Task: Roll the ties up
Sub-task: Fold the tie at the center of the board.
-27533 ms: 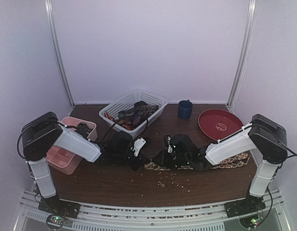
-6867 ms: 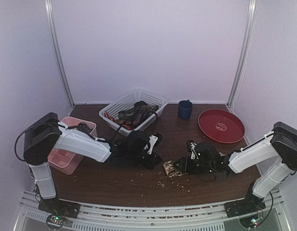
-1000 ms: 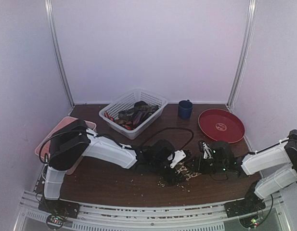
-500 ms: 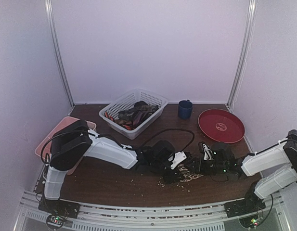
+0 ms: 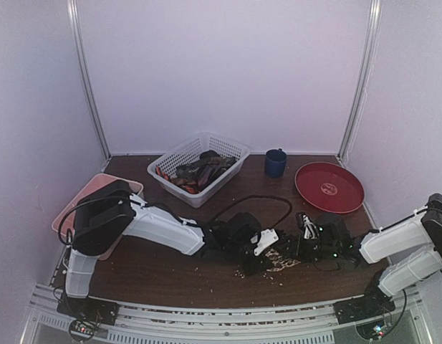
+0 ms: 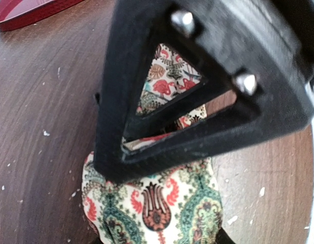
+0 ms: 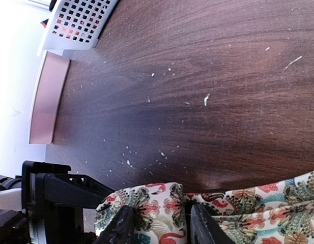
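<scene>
One tie (image 5: 281, 259), cream with a red and green floral print, lies partly rolled on the brown table between the two grippers. The left wrist view shows its rolled end (image 6: 157, 203) wedged between my left gripper (image 6: 159, 239), whose dark fingers press both sides at the bottom edge. The black triangular frame (image 6: 197, 76) above it is the right gripper's finger. My right gripper (image 7: 162, 229) is shut on a fold of the same tie (image 7: 146, 208), and loose fabric (image 7: 268, 213) trails off to the right. From above, the left gripper (image 5: 267, 251) and right gripper (image 5: 299, 251) nearly touch.
A white lattice basket (image 5: 199, 166) at the back holds more dark and red ties. A blue mug (image 5: 275, 163) and a red plate (image 5: 329, 186) stand at the back right. A pink tray (image 5: 70, 215) sits at the far left. Pale crumbs (image 5: 242, 272) dot the table.
My left gripper's jaws have come together round the rolled end of the tie. The right gripper has kept its hold and barely moved.
</scene>
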`<move>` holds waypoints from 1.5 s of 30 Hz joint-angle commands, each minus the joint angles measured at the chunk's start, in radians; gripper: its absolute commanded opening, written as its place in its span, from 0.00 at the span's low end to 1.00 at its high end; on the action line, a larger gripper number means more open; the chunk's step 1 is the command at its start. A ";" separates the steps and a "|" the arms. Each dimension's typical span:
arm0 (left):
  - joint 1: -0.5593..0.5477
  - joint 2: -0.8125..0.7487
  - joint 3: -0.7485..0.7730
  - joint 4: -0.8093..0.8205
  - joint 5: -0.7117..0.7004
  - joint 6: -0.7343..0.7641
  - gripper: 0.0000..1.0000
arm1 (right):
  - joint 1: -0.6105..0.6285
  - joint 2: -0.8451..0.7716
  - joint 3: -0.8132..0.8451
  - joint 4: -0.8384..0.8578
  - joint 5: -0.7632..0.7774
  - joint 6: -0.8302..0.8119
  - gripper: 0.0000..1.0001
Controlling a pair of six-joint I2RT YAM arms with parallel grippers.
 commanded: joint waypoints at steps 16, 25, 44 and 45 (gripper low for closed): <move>-0.002 -0.144 -0.214 0.022 -0.156 0.084 0.50 | 0.087 0.155 0.005 0.224 -0.064 0.143 0.33; -0.001 -0.146 -0.189 0.022 -0.080 0.051 0.80 | 0.101 0.160 0.000 0.235 -0.054 0.152 0.33; 0.018 -0.074 -0.080 0.024 0.084 0.082 0.69 | 0.100 0.174 0.014 0.218 -0.068 0.132 0.33; 0.018 -0.072 -0.077 0.020 0.095 0.088 0.66 | 0.100 0.174 0.015 0.218 -0.068 0.130 0.34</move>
